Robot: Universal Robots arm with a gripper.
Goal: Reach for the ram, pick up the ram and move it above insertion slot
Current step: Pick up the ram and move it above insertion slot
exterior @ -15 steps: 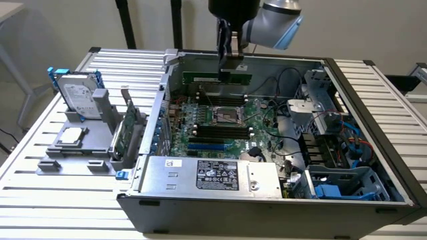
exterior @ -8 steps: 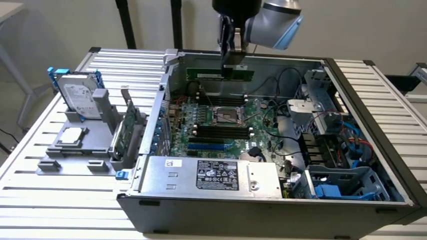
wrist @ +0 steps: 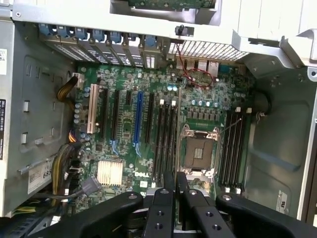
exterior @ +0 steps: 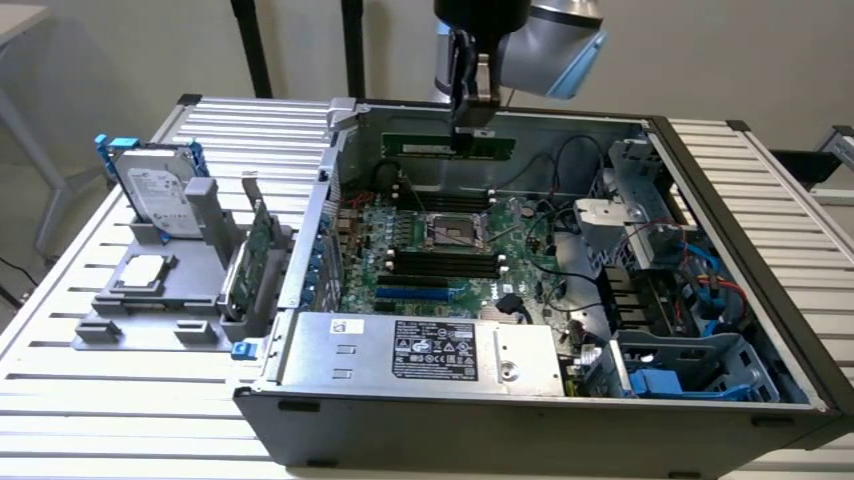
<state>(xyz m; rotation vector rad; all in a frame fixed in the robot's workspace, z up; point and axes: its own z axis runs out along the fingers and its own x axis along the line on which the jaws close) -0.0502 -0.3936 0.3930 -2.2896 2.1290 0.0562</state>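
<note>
Above the open grey metal computer case (exterior: 747, 330) and its green motherboard (exterior: 447, 255), the long, thin green ram stick (exterior: 447, 147) is held in the air, clamped edgewise by the black hand (exterior: 471, 118). Should the narrow grip slip or tilt, the ram could be dropped onto the black memory slots (wrist: 166, 141) or misaligned with them.

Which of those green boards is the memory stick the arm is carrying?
Find the open computer case on the slatted table. Above its far wall hangs the gripper, pinching the ram: a long, thin green strip held edge-up in mid-air, unlike the broader green card standing outside the case.
</note>
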